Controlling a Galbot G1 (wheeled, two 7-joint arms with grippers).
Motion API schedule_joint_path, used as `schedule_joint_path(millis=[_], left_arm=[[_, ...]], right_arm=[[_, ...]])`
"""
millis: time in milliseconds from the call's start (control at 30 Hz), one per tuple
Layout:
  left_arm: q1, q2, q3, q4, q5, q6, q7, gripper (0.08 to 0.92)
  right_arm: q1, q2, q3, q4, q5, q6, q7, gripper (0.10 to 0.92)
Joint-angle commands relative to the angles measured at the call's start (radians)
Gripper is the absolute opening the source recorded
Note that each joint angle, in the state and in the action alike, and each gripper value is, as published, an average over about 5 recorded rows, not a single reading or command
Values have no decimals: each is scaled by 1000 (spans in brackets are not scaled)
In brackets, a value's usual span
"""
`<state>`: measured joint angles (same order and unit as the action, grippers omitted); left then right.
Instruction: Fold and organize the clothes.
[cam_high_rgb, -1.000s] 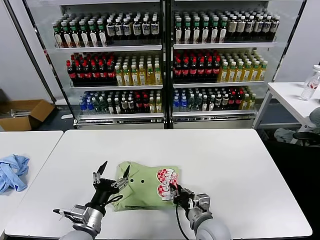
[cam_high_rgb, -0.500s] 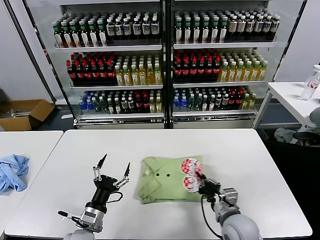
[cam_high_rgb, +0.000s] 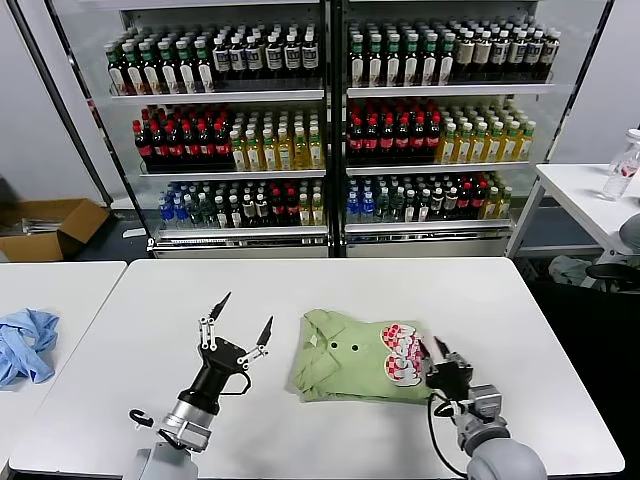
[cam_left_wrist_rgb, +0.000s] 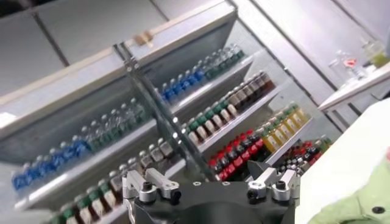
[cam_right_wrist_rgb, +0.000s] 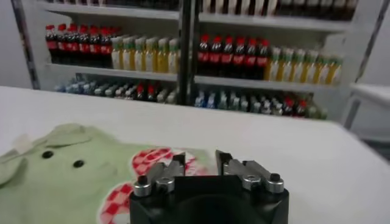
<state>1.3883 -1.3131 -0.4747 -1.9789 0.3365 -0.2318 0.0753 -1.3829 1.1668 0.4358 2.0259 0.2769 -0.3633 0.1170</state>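
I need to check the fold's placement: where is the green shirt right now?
In the head view, the green shirt lies folded on the white table, right of centre, between the left gripper and right gripper.

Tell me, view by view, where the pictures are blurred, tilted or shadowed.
Head view: sharp and evenly lit, with only a faint shadow under the folded green shirt. Left wrist view: strongly tilted, the bottle shelves slanting and soft. Right wrist view: level, but the right gripper and shelves look soft.
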Motion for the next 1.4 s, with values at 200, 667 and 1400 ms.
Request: schedule_joint_path(millis=[200, 667, 1400], left_arm=[[-45, 6, -13, 13, -306, 195, 6, 823], [-103, -4, -31, 47, -287, 221, 6, 823], [-151, 24, -35, 140, -285, 194, 4, 823]], right_arm=[[8, -15, 133, 4, -184, 156, -4, 586], [99, -59, 133, -75, -173, 181, -2, 822], [137, -32, 120, -138, -286, 217, 15, 822]])
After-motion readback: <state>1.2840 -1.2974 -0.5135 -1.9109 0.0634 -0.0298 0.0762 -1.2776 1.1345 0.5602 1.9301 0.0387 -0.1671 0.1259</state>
